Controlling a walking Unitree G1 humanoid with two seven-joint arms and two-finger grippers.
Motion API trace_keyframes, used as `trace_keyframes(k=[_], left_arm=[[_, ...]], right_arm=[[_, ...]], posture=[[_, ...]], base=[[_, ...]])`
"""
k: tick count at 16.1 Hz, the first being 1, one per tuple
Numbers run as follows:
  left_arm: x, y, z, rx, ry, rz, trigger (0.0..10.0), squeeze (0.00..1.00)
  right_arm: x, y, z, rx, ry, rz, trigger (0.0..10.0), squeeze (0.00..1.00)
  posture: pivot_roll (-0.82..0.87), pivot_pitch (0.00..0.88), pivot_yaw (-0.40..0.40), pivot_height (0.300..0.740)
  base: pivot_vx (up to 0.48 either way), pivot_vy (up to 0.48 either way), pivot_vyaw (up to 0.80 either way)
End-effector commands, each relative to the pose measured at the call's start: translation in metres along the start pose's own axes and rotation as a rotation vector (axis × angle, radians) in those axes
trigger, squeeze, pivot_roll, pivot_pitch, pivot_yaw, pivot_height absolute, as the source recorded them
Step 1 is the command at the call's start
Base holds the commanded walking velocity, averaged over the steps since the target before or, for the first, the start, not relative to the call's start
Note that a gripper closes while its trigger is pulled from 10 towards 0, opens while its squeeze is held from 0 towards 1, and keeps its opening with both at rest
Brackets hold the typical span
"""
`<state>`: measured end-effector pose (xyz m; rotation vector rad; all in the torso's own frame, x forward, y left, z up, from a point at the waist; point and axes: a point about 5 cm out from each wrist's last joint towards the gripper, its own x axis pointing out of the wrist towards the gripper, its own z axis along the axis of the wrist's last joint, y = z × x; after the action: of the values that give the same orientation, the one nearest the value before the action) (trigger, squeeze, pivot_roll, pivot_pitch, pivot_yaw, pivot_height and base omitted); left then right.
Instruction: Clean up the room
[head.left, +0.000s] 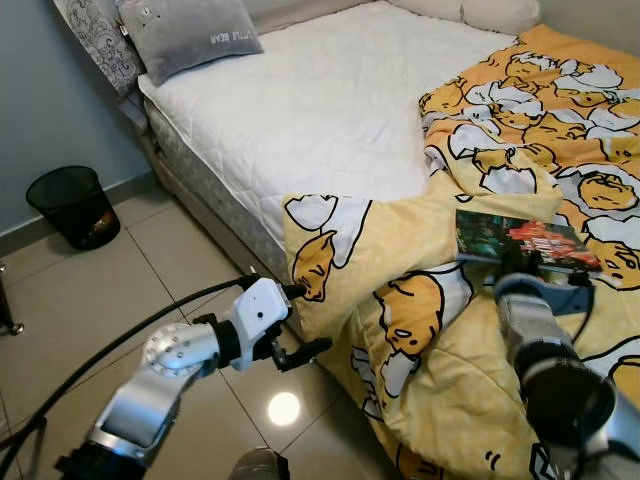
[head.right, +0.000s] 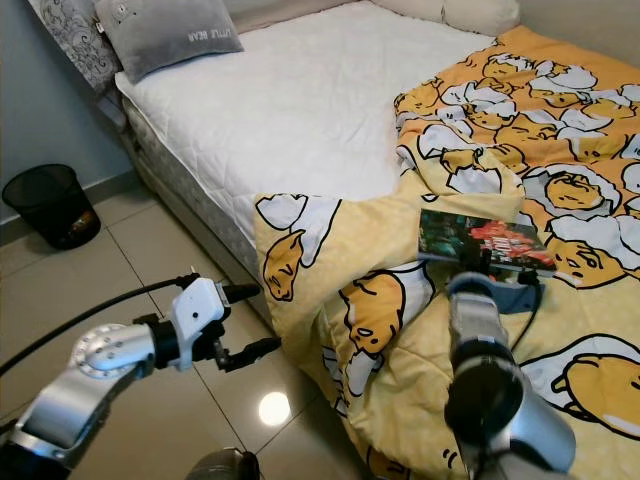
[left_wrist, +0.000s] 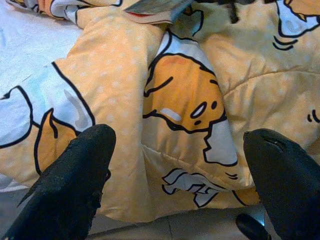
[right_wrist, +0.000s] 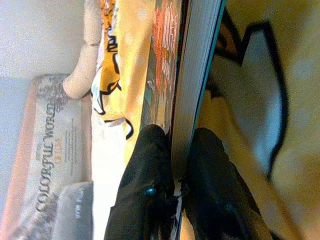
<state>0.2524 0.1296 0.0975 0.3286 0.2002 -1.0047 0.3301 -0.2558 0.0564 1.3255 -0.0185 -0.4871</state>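
A book (head.left: 520, 240) with a dark, colourful cover is held just above the yellow cartoon-print duvet (head.left: 430, 330) that covers the bed's near right part. My right gripper (head.left: 542, 270) is at the book's near edge. In the right wrist view its two fingers (right_wrist: 150, 165) sit one on each side of the book (right_wrist: 195, 75), shut on it. My left gripper (head.left: 305, 320) hangs open low over the floor, just beside the duvet fold that drapes off the bed's corner. In the left wrist view its fingertips (left_wrist: 80, 165) stand wide apart facing the duvet (left_wrist: 180, 100), holding nothing.
The bare white mattress (head.left: 300, 110) stretches to the far left with a grey pillow (head.left: 190, 35) at its head. A black mesh bin (head.left: 75, 205) stands by the wall on the left. Glossy tiled floor (head.left: 130, 290) lies between bin and bed.
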Motion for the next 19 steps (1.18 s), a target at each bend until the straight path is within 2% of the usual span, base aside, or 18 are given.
trace_keyframes(k=[1,3,4,5,6,7,9,10,11,12,13,14,15,16,17,19], left_arm=[[-0.001,0.008,-0.001,-0.011,-0.011,0.069,10.0,0.81],[-0.001,0.010,-0.004,-0.032,-0.017,0.112,10.0,0.80],[-0.004,0.013,-0.005,-0.113,-0.063,0.219,10.0,0.80],[-0.005,0.013,-0.005,-0.131,-0.072,0.244,10.0,0.80],[-0.008,0.012,-0.009,-0.176,-0.077,0.303,10.0,0.80],[-0.011,0.010,-0.015,-0.189,-0.043,0.359,10.0,0.71],[-0.013,0.009,-0.021,-0.214,-0.012,0.439,10.0,0.67],[-0.015,0.007,-0.024,-0.228,0.003,0.476,10.0,0.52],[-0.015,0.006,-0.023,-0.226,-0.002,0.488,10.0,0.52],[-0.017,0.006,-0.021,-0.218,-0.015,0.499,10.0,0.40],[-0.018,0.006,-0.017,-0.207,-0.048,0.526,10.0,0.10],[-0.020,0.010,-0.018,-0.210,-0.044,0.604,10.0,0.00],[-0.022,0.012,-0.019,-0.214,-0.043,0.629,10.0,0.00],[-0.024,0.016,-0.018,-0.251,-0.057,0.684,10.0,0.00],[-0.023,0.018,-0.018,-0.258,-0.056,0.696,10.0,0.00],[-0.018,0.020,-0.016,-0.222,-0.044,0.679,10.0,0.00]], right_arm=[[0.000,0.004,0.011,-0.087,-0.022,0.077,0.0,0.00],[-0.003,0.002,0.017,-0.132,-0.040,0.094,0.0,0.00],[-0.010,0.004,0.027,-0.284,-0.082,0.143,0.0,0.00],[-0.013,0.006,0.028,-0.338,-0.088,0.165,0.0,0.00],[-0.025,0.015,0.031,-0.509,-0.112,0.252,0.0,0.00],[-0.038,0.018,0.034,-0.687,-0.171,0.273,0.0,0.00],[-0.054,0.017,0.035,-0.835,-0.244,0.264,0.0,0.00],[-0.064,0.016,0.033,-0.907,-0.272,0.246,0.0,0.00],[-0.069,0.017,0.031,-0.929,-0.282,0.235,0.0,0.00],[-0.073,0.016,0.029,-0.972,-0.297,0.203,0.0,0.00],[-0.080,0.012,0.021,-1.006,-0.275,0.139,10.0,0.00],[-0.082,0.002,0.006,-1.123,-0.214,0.088,10.0,0.00],[-0.084,0.005,0.002,-1.148,-0.221,0.113,10.0,0.00],[-0.081,0.010,-0.009,-1.227,-0.166,0.116,10.0,0.00],[-0.079,0.007,-0.012,-1.209,-0.133,0.086,10.0,0.00],[-0.079,0.006,-0.009,-1.267,-0.175,0.059,10.0,0.00]], posture=[[0.05,0.000,0.013,0.740],[0.03,0.000,0.022,0.740],[0.02,0.000,0.018,0.740],[0.02,0.000,0.017,0.740],[0.02,0.000,0.013,0.740],[0.02,0.000,0.009,0.740],[0.01,0.000,0.014,0.740],[0.01,0.000,0.023,0.740],[0.00,0.000,0.030,0.740],[-0.01,0.000,0.031,0.740],[0.00,0.000,0.014,0.740],[0.02,0.000,-0.021,0.740],[0.02,0.000,-0.028,0.740],[0.02,0.000,-0.032,0.740],[0.02,0.000,-0.029,0.740],[0.03,0.000,-0.030,0.740]], base=[[0.000,0.000,0.00],[0.000,0.000,0.00],[0.000,0.000,0.00],[0.000,0.000,0.00],[0.000,0.000,0.00],[0.000,0.000,0.00],[0.000,0.000,0.00],[0.000,0.000,0.00],[0.000,0.000,0.00],[0.000,0.000,0.00],[0.000,0.000,0.00],[0.000,0.000,0.00],[0.000,0.000,0.00],[0.000,0.000,0.00],[0.000,0.000,-0.80],[0.000,0.000,-0.79]])
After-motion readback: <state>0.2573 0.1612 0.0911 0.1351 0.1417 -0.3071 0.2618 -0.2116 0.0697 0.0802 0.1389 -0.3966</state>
